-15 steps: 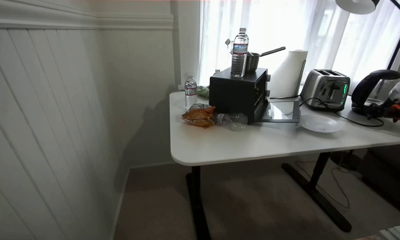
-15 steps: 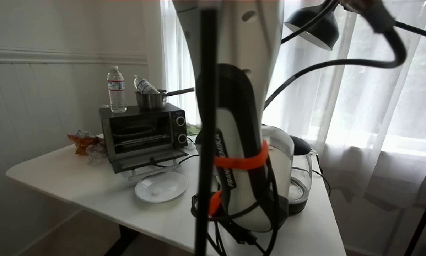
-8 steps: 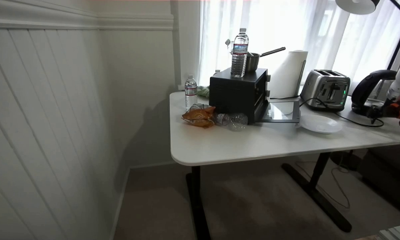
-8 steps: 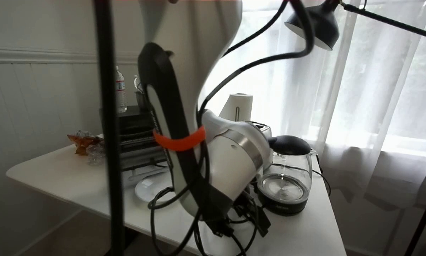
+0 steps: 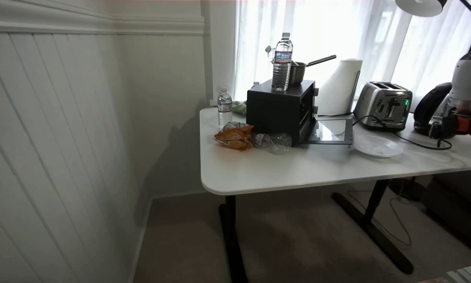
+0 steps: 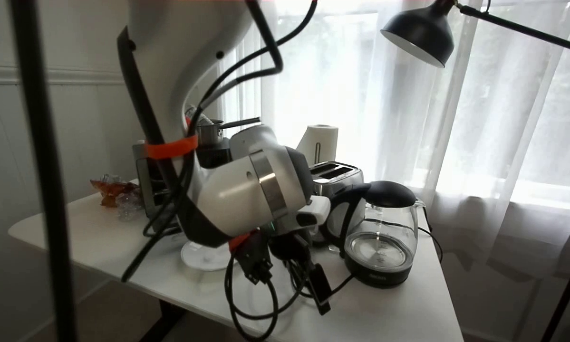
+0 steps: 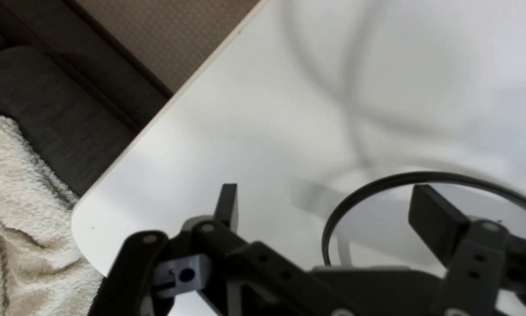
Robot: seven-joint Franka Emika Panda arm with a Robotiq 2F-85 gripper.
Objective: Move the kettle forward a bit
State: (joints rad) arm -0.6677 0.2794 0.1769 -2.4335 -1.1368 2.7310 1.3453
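Toaster [image 5: 383, 106] near kettle [image 6: 381, 237], seemingly apart

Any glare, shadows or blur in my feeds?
In both exterior views, the curtains wash out; in an exterior view, the oven door glares; in an exterior view, the dark bar is blurred, the kettle sharp; in the wrist view, soft curved shadows cross the table.

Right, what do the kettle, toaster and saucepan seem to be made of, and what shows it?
The kettle: clear body, probably glass, as the base disc shows through; handle and lid probably plastic, being black without metallic shine.
The toaster: mostly silvery metal, perhaps polished steel, judging by bright reflections.
The saucepan: grey metal, likely steel, from its soft sheen.
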